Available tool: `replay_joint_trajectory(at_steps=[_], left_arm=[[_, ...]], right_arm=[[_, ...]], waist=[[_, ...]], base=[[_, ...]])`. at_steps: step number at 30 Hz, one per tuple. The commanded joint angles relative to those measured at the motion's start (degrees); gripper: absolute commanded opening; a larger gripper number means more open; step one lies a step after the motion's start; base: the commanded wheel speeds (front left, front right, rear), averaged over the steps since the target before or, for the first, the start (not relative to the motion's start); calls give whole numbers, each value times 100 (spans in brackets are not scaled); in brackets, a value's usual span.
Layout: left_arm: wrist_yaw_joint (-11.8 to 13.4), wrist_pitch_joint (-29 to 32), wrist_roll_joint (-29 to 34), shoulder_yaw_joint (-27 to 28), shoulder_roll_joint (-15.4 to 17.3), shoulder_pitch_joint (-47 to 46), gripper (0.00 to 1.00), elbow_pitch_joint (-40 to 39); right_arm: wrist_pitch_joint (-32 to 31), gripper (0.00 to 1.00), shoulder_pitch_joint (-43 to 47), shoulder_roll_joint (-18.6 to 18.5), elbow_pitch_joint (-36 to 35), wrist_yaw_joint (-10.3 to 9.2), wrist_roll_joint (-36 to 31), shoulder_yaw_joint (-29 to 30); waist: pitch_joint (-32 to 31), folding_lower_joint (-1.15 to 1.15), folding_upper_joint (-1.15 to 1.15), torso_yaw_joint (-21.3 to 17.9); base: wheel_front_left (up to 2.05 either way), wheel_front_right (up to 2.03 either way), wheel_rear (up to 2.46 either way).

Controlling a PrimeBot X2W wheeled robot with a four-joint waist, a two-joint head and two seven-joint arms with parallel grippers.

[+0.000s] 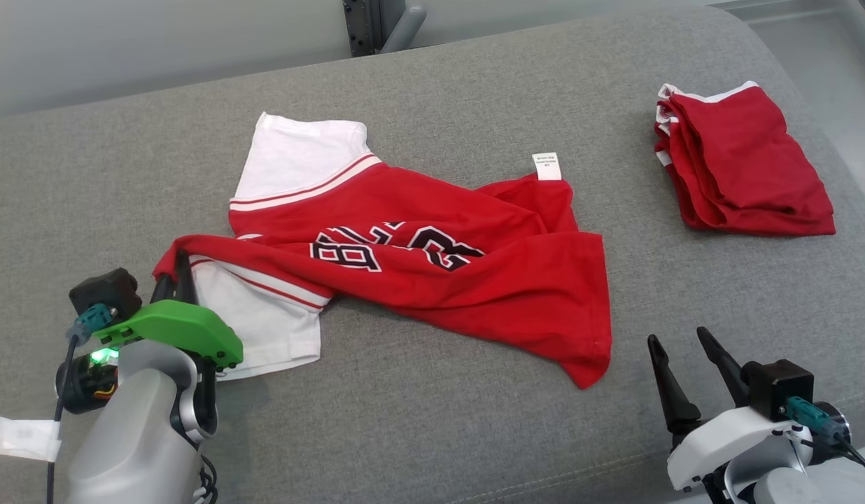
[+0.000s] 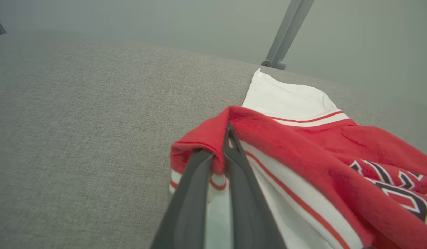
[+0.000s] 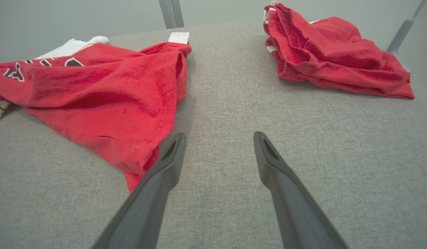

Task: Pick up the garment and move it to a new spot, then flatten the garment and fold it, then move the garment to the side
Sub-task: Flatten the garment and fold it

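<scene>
The jersey [image 1: 418, 266] lies well left of the folded shorts [image 1: 740, 168], its shoulder fold pinched by the left gripper [image 2: 217, 145]; the right gripper [image 1: 679, 336] is spread. With 1 thin fold held, slippage is risked

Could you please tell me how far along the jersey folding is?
Done: nothing certain; another red garment lies folded at the right. In hand: the left gripper is shut on a fold of the jersey by its near sleeve; the right gripper is open beside the hem corner. To do: the jersey lies twisted on the grey cushion, so flattening, folding and setting aside remain.
</scene>
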State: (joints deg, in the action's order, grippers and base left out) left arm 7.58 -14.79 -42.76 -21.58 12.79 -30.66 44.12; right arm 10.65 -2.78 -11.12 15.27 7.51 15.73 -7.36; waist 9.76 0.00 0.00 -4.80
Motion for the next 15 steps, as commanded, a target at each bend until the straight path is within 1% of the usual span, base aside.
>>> replay_joint_trajectory(at_steps=[1,2,4,6,7,8,9,10,11,12,13,14,15], left_arm=[[46,-50,25,50,80,-92,0,37],[63,-51,45,84,77,-102,0,59],[59,-44,78,179,85,-102,13,75],[74,-42,147,279,99,-64,15,79],[83,-41,180,321,93,-30,18,79],[82,-41,226,364,84,11,19,79],[78,-42,256,395,71,48,33,79],[61,-42,274,420,53,83,38,75],[54,-41,297,453,37,113,40,71],[54,-40,338,485,20,135,48,53],[63,-38,387,530,7,159,66,15],[73,-37,434,570,-12,197,100,-20],[75,-36,473,609,-35,245,100,-59]], right_arm=[[26,100,-54,-13,17,-5,42,-39],[43,100,-68,-6,14,-5,57,-78],[51,100,-88,-3,22,-5,79,-118],[58,100,-102,-11,30,-5,85,-138],[64,100,-104,-20,30,-5,90,-147],[70,100,-105,-27,31,-5,91,-155],[70,100,-105,-34,28,-5,95,-167],[73,100,-105,-40,27,-5,98,-175],[74,100,-105,-41,24,-5,99,-176],[73,100,-99,-38,15,-5,101,-177],[77,100,-87,-36,2,-5,101,-181],[79,100,-69,-32,-16,-5,106,-194],[81,100,-42,-20,-32,-5,115,-213]], waist=[[1,0,0,4],[-1,0,0,10],[-9,0,0,26],[-24,0,0,50],[-32,0,0,66],[-40,0,0,81],[-49,0,0,94],[-59,0,0,110],[-70,0,0,124],[-81,0,0,137],[-93,0,0,150],[-105,0,0,163],[-119,0,0,174]], base=[[0,0,0],[0,0,0],[0,0,0],[0,0,0],[0,0,0],[0,0,0],[0,0,0],[0,0,0],[0,0,0],[0,0,0],[0,0,0],[0,0,0],[0,0,0]])
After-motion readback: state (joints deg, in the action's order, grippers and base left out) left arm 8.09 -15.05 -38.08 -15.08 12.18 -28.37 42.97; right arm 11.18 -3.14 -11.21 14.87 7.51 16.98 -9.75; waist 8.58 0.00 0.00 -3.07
